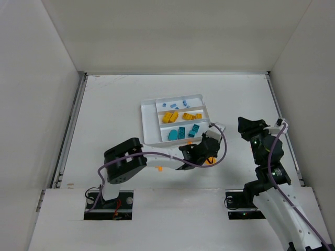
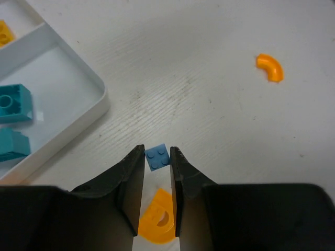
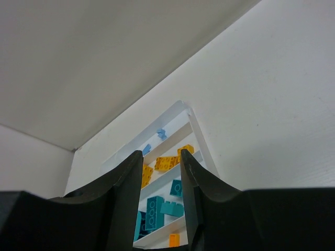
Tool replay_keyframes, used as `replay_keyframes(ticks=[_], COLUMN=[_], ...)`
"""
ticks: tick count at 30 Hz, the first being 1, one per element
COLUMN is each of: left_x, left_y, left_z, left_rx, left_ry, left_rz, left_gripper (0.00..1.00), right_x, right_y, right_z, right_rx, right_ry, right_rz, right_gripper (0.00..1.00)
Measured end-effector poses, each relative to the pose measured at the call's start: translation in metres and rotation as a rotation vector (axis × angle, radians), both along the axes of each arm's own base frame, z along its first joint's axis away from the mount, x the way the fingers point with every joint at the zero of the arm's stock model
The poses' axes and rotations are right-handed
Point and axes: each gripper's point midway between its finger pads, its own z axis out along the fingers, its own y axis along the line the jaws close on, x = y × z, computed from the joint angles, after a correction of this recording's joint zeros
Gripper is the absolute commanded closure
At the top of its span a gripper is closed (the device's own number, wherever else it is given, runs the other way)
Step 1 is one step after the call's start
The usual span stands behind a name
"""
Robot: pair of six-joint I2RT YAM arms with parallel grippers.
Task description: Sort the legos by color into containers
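Plastic this small will weigh next to nothing, and we judge the blue brick (image 2: pixel 157 158) to be stiff, smooth-sided and quick to squirt out of a crooked pinch. It is held above the table (image 2: pixel 220 115) just off the near right corner of the white tray (image 2: pixel 100 99). The left gripper (image 2: pixel 157 151) is clamped on it, one fingertip on each of two opposite flat sides. We think that is the right place to hold it, low on the walls and not on the studs. An orange quarter-round piece (image 2: pixel 157 222) lies under the fingers and an orange curved piece (image 2: pixel 270 67) lies well apart, so a further straight lift should disturb neither. Light blue pieces (image 1: pixel 175 104) lie in the tray's far section, and teal bricks (image 2: pixel 13 102) in the near one. The right gripper (image 3: pixel 160 154) hangs above the table, jaws apart and empty.
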Motion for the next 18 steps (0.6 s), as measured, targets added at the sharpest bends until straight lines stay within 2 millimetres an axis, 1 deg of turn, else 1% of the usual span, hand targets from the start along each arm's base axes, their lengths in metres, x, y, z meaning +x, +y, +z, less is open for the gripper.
replay_keyframes(ticks=[2, 4, 6, 8, 10, 14, 16, 18], left_x=[0.005, 0.020, 0.046, 0.082, 0.121, 0.188, 0.216, 0.238], left_y=[0.011, 0.026, 0.046, 0.071, 0.100, 0.157, 0.175, 0.186], left_z=[0.022, 0.042, 0.057, 0.067, 0.069, 0.063, 0.058, 0.050], left_rx=[-0.047, -0.098, -0.141, -0.178, -0.204, -0.226, -0.231, -0.235], left_ry=[-0.010, -0.017, -0.022, -0.027, -0.026, -0.007, 0.006, 0.024], left_rz=[0.018, 0.059, 0.122, 0.207, 0.298, 0.457, 0.511, 0.544], left_gripper=[0.88, 0.88, 0.88, 0.87, 0.87, 0.87, 0.87, 0.87], right_x=[0.002, 0.005, 0.009, 0.012, 0.016, 0.023, 0.026, 0.028], right_y=[0.000, 0.001, 0.003, 0.005, 0.008, 0.017, 0.022, 0.026], right_z=[-0.002, -0.006, -0.012, -0.018, -0.023, -0.035, -0.042, -0.048], right_rx=[-0.002, -0.006, -0.011, -0.016, -0.020, -0.031, -0.041, -0.047], right_ry=[0.009, 0.023, 0.045, 0.065, 0.081, 0.117, 0.139, 0.158], right_rz=[0.000, 0.001, 0.002, 0.007, 0.013, 0.039, 0.052, 0.064], right_gripper=[0.59, 0.59, 0.59, 0.59, 0.59, 0.59, 0.59, 0.59])
